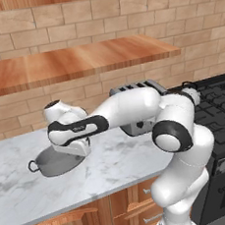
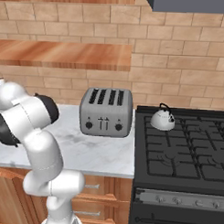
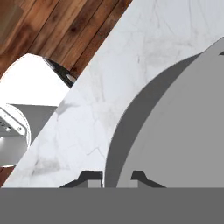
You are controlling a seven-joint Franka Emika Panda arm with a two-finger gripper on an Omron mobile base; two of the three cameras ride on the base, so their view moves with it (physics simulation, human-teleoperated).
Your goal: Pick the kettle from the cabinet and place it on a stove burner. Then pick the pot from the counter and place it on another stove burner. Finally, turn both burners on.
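The shallow grey pot [image 1: 50, 165] sits on the white marble counter [image 1: 24, 191] at the left. My gripper [image 1: 72, 153] reaches down onto its right rim. In the hand view the pot's wall [image 3: 175, 131] passes between the two dark fingertips [image 3: 90, 177], and the gripper [image 3: 114, 178] is shut on that rim. The small silver kettle [image 2: 162, 119] with its black arched handle stands on the back left burner of the black stove [image 2: 185, 148]. Its handle [image 1: 189, 84] peeks out behind my arm. The reddish-brown wooden cabinet shelf [image 1: 79, 61] spans the brick wall above.
A boxy grey four-slot toaster [image 2: 106, 112] stands on the counter [image 2: 98, 154] between the pot and the stove, partly behind my forearm [image 1: 131, 88]. Stove knobs [image 2: 174, 200] line the cooktop's front. A dark range hood [image 2: 190, 4] hangs over the stove.
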